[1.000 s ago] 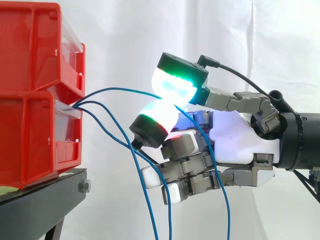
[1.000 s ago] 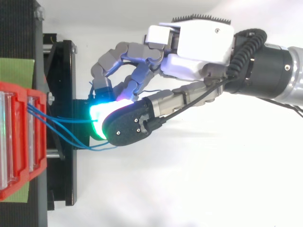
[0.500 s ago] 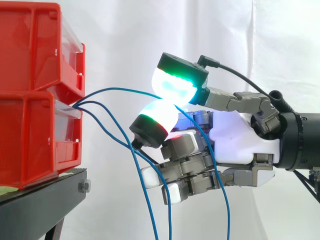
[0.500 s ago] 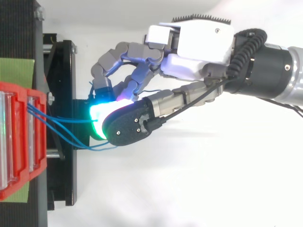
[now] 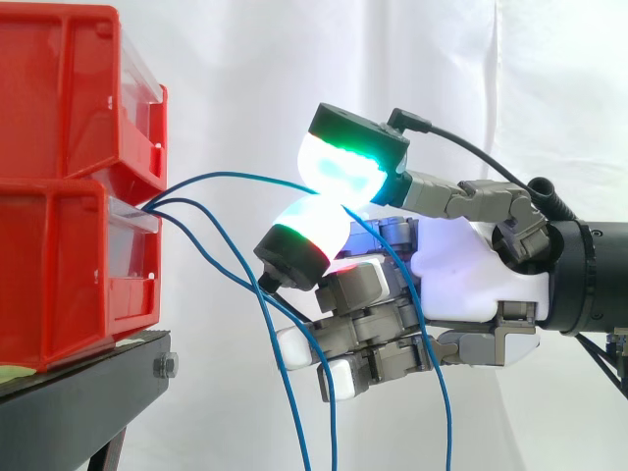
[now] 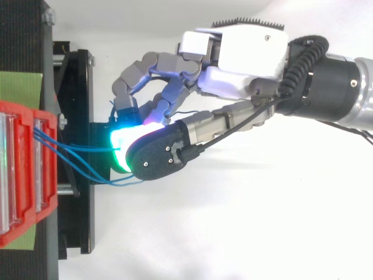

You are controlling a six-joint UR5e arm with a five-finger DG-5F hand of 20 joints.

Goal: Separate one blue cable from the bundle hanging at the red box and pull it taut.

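Hand [image 5: 461, 280] enters from right, level, mid-frame. Two glowing fingertips [image 5: 339, 169] pinch blue cable [image 5: 235, 176]; other fingers curled below. Cable arcs left to red box [image 5: 69, 275].

Glossy plastic red bins [image 5: 59, 245], matt stand [image 5: 83, 392] (black)

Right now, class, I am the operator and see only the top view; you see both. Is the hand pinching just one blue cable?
Observer: Yes. From the side, the hand pinches one blue cable between glowing pads, one above the other.
Operator: And the rest of the bundle?
Observer: Two loose cables hang down below the pinch.
Operator: Is the pinched one taut?
Observer: No, it arcs from the gap between the stacked red bins to the pads.
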